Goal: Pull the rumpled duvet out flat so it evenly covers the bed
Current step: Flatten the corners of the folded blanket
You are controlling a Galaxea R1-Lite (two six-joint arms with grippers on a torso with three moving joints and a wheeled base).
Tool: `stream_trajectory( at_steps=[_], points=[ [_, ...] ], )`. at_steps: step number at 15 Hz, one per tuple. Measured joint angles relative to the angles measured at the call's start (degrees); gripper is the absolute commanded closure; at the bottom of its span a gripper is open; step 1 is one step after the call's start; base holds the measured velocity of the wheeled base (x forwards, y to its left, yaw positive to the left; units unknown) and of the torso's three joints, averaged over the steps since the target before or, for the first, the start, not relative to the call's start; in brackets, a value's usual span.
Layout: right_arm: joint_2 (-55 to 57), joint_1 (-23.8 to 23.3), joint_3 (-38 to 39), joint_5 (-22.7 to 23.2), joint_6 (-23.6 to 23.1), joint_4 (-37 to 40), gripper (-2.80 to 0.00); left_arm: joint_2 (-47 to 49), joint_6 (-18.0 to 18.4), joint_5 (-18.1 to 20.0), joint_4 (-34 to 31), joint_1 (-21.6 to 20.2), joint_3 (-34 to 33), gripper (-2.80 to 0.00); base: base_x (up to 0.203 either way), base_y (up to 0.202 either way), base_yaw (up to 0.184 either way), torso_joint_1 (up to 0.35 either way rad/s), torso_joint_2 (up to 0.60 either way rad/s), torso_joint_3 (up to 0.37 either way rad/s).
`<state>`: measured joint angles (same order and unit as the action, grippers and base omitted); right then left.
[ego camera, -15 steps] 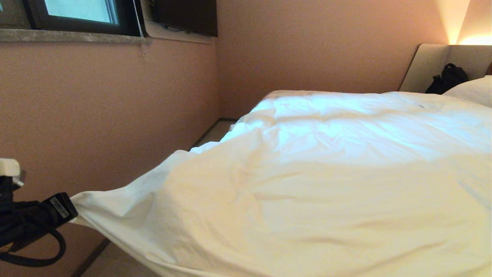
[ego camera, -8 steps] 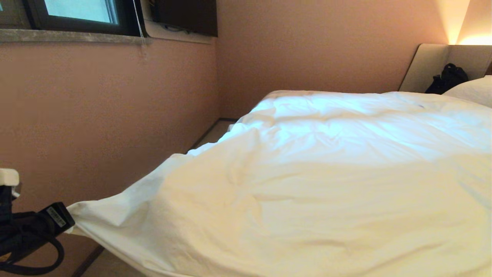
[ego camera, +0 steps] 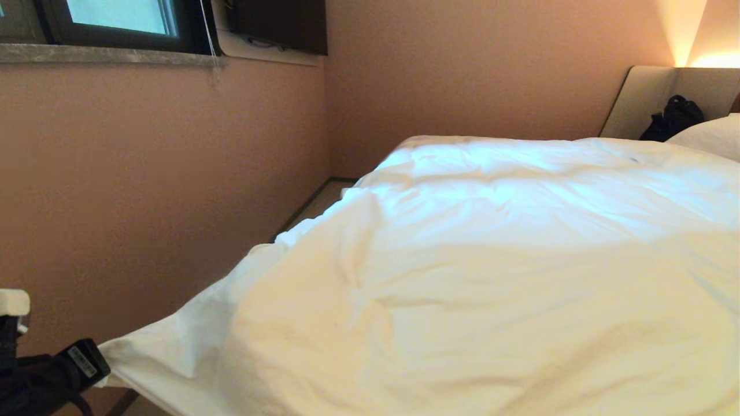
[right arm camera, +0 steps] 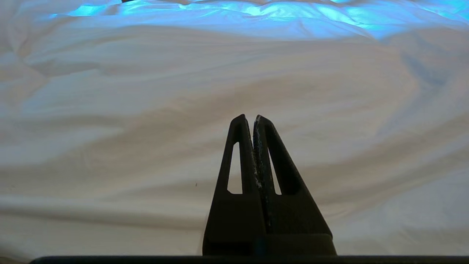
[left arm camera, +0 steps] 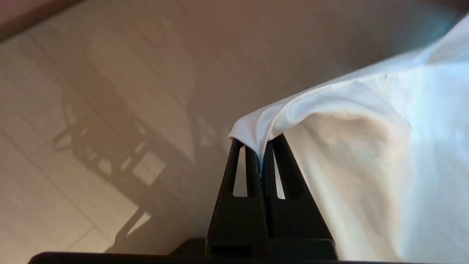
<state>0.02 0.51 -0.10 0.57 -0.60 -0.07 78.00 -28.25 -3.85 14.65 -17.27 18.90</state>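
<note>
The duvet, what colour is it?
Plain white, no pattern. The duvet shows best in the head view.

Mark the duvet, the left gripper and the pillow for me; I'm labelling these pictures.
duvet [ego camera: 474, 277]: head view, middle of its puffy top.
left gripper [left arm camera: 261, 146]: left wrist view, fingertips clamped on the duvet corner.
pillow [ego camera: 714, 134]: head view, its white top.

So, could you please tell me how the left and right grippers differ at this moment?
The left gripper is shut on a corner of the duvet; the right gripper is shut on nothing. The left gripper holds its corner out past the bed's edge, over the floor; the right gripper points over the duvet's top. Both are black with slotted fingers.
</note>
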Motion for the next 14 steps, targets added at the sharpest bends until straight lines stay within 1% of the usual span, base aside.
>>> stream_trajectory(
  at_steps=[5, 7, 14],
  points=[
    [0.0, 0.0, 0.0, 0.02, 0.0, 0.0, 0.0, -0.95, -1.77, 0.58, 0.06, -0.04, -5.73, 0.0, 0.0, 0.0, 0.0, 0.0, 0.0, 0.0],
    [0.0, 0.0, 0.0, 0.05, 0.0, 0.0, 0.0, -1.32, -3.27, 0.96, 0.04, -0.04, -7.5, 0.0, 0.0, 0.0, 0.0, 0.0, 0.0, 0.0],
    [0.0, 0.0, 0.0, 0.02, 0.02, 0.0, 0.0, -1.23, -8.91, 1.24, 0.0, -0.02, -9.72, 0.0, 0.0, 0.0, 0.0, 0.0, 0.0, 0.0]
  ],
)
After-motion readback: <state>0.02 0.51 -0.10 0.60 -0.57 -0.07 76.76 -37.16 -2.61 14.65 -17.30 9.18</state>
